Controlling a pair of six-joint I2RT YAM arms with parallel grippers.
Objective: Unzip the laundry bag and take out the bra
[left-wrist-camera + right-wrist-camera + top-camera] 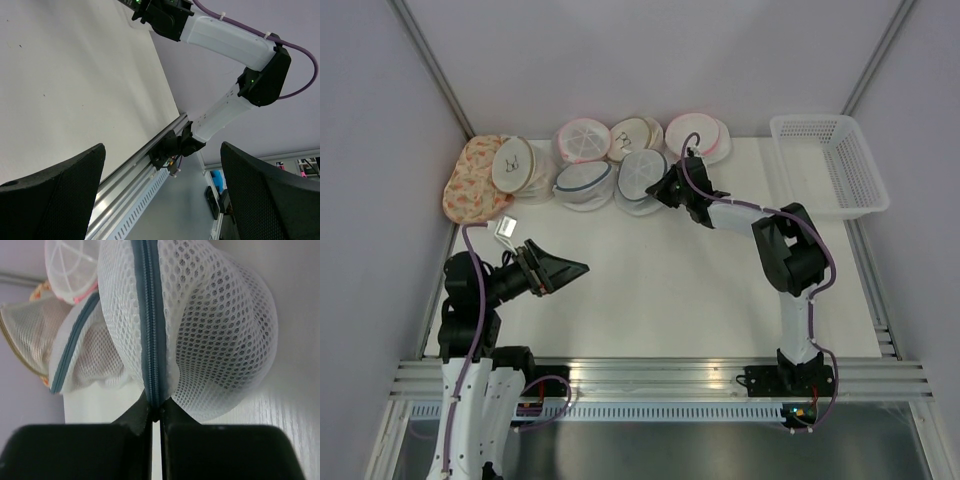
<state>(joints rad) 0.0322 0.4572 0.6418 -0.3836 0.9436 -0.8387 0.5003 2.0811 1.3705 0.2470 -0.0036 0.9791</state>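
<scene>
The laundry bag [642, 174], a white mesh dome with a grey-blue zipper rim, lies at the back of the table among other bags. In the right wrist view it fills the frame [220, 330], its zipper running straight down into my jaws. My right gripper [666, 188] [156, 412] is shut on the zipper rim at the bag's near edge. My left gripper [576, 268] [162, 147] is open and empty, hovering over the near left of the table, far from the bag. The bra is not visible.
A second grey-blue-rimmed mesh bag [583, 183] [75, 345] lies left of the held one. Pink-rimmed bags [582, 139], beige-rimmed bags [515, 163] and a floral cloth [472, 182] line the back. A white basket [830, 163] stands at the back right.
</scene>
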